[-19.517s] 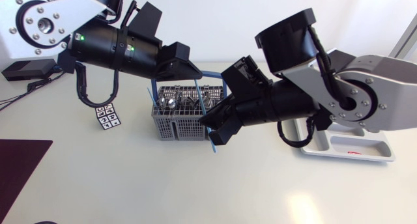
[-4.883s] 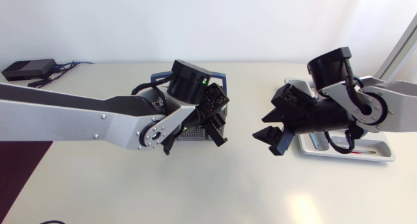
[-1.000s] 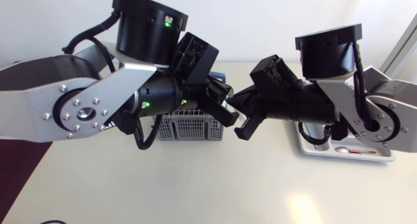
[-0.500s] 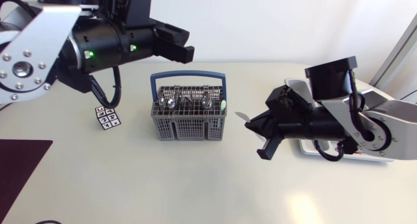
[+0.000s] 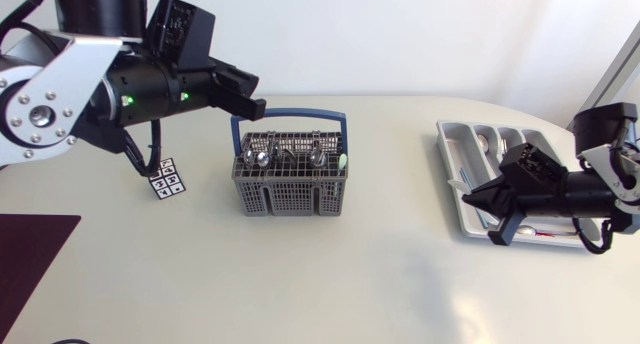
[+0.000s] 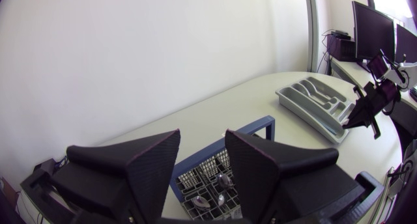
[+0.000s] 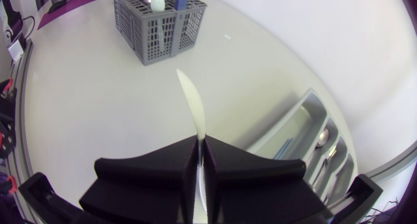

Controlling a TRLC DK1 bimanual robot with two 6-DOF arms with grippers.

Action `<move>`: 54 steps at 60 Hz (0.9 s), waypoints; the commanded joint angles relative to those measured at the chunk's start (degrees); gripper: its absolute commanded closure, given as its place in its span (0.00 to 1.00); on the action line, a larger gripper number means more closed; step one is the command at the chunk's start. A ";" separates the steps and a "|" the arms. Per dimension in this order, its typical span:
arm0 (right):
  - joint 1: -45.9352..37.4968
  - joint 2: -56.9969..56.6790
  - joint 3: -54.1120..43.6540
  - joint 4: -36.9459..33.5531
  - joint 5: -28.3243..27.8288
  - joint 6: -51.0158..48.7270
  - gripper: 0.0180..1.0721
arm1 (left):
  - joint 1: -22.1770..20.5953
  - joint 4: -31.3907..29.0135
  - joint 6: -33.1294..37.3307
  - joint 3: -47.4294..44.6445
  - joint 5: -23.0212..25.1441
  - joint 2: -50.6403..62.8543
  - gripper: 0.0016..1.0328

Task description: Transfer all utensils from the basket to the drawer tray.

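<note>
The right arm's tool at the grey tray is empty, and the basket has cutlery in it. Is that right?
Not quite. The right tool is not empty: it is shut on a pale flat utensil, as the right wrist view shows. It is at the grey tray, and the basket does hold cutlery.

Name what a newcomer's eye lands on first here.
First is the right gripper, shut on a pale blade-like utensil that sticks out ahead of it, over the basket-side edge of the drawer tray. Next comes the grey basket at mid-table, with its blue handle and the metal utensils standing in it. The left gripper is open above it.
</note>
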 commanded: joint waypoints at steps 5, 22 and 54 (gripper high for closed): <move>-8.50 4.00 3.30 -2.13 -0.92 -13.89 0.95 | 0.54 -0.75 2.40 -3.03 0.09 2.00 0.51; -23.53 18.33 8.75 -2.83 0.14 -33.14 0.95 | 0.54 -1.01 3.71 -5.66 0.17 2.97 0.51; -26.43 22.28 4.97 12.64 5.76 -36.30 0.30 | -1.13 -1.45 6.97 -6.72 0.88 5.61 0.51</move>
